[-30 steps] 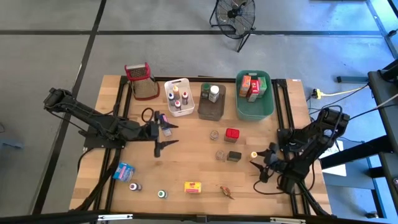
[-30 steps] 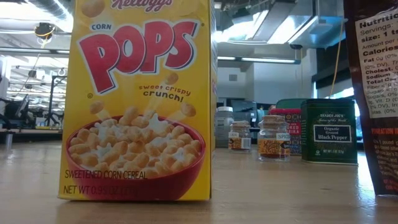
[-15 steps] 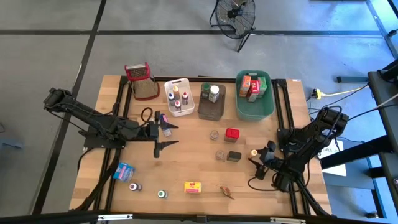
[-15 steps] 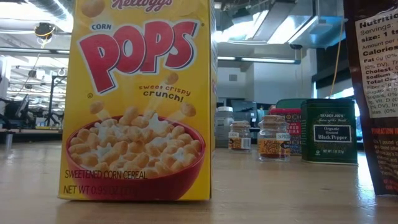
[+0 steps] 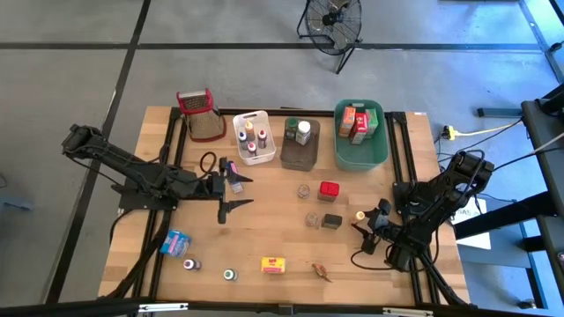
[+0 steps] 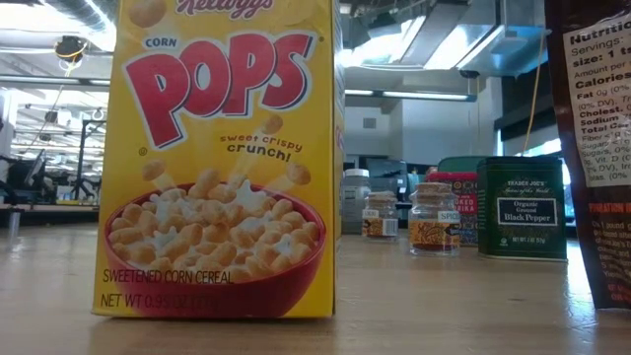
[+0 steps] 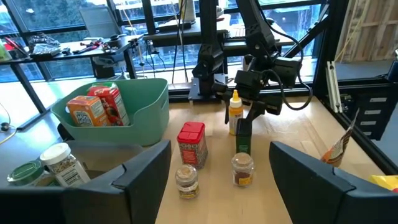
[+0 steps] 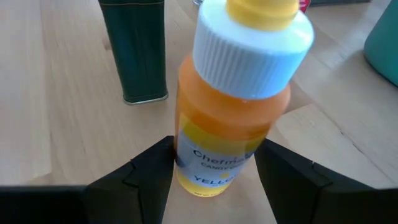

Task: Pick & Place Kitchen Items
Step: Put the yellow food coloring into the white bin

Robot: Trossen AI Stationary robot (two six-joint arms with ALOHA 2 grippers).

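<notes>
Right end effector sits spread around the small yellow-liquid plastic bottle with white cap near the desk's right edge, not yet pinching; bottle stands upright, so an off-centre close could tip it toward the dark green tin.

yellow btl, dk-green tin

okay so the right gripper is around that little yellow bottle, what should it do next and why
Probably close the right gripper on the yellow bottle. In the right wrist view the bottle stands between the two open fingers, low on its label, with gaps either side, so a squeeze should secure it before lifting. The left gripper waits mid-table.
</notes>
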